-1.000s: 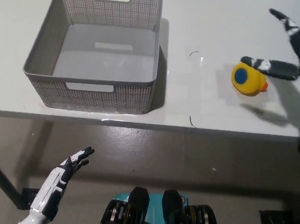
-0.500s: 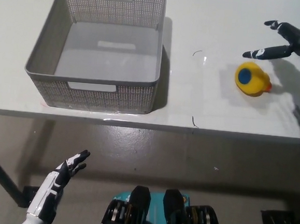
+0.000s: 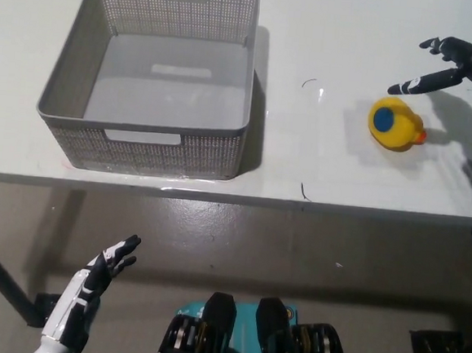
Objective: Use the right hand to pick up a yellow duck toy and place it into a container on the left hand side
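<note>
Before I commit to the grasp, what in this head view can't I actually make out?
- Right hand: the picture's right edge cuts off the arm behind it; its height above the table cannot be judged from so steep a view.
- Yellow duck toy: the underside and far side are hidden by its own body.
- Container: the floor under the near wall is screened by the mesh.
- Left hand: is held in front of the table; the bottom edge cuts off the arm.

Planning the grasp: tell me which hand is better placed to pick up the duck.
Right. The right hand is open over the table, just beyond the duck. The left hand is held open in front of the table edge, far from it.
</note>
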Controlling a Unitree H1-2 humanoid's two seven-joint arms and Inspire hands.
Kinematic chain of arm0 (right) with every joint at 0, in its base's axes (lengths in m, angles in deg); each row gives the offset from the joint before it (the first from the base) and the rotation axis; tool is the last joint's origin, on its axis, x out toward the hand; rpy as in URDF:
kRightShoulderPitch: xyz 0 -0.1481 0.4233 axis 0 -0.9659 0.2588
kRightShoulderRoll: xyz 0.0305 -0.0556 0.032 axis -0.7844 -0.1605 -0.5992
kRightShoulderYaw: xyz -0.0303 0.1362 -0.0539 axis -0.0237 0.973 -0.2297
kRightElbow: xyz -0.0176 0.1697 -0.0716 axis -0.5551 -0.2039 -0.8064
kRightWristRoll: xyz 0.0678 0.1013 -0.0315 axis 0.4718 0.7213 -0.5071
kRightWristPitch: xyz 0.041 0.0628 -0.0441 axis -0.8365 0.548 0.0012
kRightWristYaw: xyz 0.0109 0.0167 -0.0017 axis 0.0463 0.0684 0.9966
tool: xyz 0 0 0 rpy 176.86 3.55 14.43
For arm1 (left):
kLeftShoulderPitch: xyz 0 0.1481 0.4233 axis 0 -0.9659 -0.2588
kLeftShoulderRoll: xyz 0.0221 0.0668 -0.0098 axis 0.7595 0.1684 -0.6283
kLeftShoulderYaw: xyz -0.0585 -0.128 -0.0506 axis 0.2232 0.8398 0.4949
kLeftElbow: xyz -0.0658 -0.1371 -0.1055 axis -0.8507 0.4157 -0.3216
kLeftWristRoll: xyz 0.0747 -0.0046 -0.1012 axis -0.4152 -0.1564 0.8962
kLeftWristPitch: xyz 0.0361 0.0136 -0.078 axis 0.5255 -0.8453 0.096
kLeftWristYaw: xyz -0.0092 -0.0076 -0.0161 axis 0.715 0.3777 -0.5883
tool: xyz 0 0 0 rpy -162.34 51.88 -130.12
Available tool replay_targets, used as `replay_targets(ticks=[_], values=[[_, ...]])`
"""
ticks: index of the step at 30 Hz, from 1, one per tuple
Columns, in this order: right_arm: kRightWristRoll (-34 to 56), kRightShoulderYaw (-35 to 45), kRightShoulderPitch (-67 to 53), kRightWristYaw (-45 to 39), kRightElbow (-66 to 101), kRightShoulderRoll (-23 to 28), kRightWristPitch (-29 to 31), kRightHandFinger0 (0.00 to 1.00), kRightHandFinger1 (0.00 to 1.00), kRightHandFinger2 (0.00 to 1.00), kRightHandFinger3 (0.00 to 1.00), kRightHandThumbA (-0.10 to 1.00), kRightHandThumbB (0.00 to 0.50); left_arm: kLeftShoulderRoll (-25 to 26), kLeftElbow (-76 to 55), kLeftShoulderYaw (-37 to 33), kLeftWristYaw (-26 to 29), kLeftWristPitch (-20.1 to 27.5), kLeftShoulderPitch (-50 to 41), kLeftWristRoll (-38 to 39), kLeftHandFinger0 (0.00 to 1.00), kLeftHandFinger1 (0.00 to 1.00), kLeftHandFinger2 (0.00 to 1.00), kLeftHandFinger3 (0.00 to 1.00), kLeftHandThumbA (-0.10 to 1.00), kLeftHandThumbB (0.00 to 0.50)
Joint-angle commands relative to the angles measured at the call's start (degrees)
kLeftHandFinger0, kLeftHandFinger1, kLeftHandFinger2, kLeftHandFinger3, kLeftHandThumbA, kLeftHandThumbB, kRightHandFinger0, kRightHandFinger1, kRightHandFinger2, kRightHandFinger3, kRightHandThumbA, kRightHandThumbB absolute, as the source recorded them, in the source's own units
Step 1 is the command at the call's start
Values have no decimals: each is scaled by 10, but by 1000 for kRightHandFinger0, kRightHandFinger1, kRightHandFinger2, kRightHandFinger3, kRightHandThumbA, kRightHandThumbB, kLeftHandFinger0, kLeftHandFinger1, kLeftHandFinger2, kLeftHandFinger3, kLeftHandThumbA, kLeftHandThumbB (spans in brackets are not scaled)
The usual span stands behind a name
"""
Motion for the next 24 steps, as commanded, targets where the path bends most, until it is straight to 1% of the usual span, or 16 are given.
replay_targets(ticks=[1,4,9,13,21,24], values=[[2,5,31,-11,18,8,18,1000,1000,1000,1000,1000,500,-3,-16,9,-3,8,4,12,1000,1000,1000,1000,1000,365],[-3,-1,30,-9,10,5,24,1000,1000,1000,1000,1000,500,-3,-19,10,-1,7,3,9,1000,1000,1000,1000,1000,376],[-4,-1,24,-6,1,3,22,1000,1000,1000,1000,1000,500,-3,-19,10,-3,7,3,11,1000,1000,1000,1000,1000,381],[-5,-1,20,-5,-1,-3,12,1000,1000,1000,1000,1000,500,-2,-22,9,-5,1,0,13,1000,1000,1000,1000,1000,360],[-13,-15,21,-7,-20,-12,23,1000,1000,1000,1000,1000,500,-2,-20,10,-6,4,3,17,1000,1000,1000,1000,1000,365],[-13,-18,20,-5,-30,-18,25,1000,1000,1000,1000,1000,476,-2,-13,11,-5,13,5,15,1000,1000,1000,1000,1000,365]])
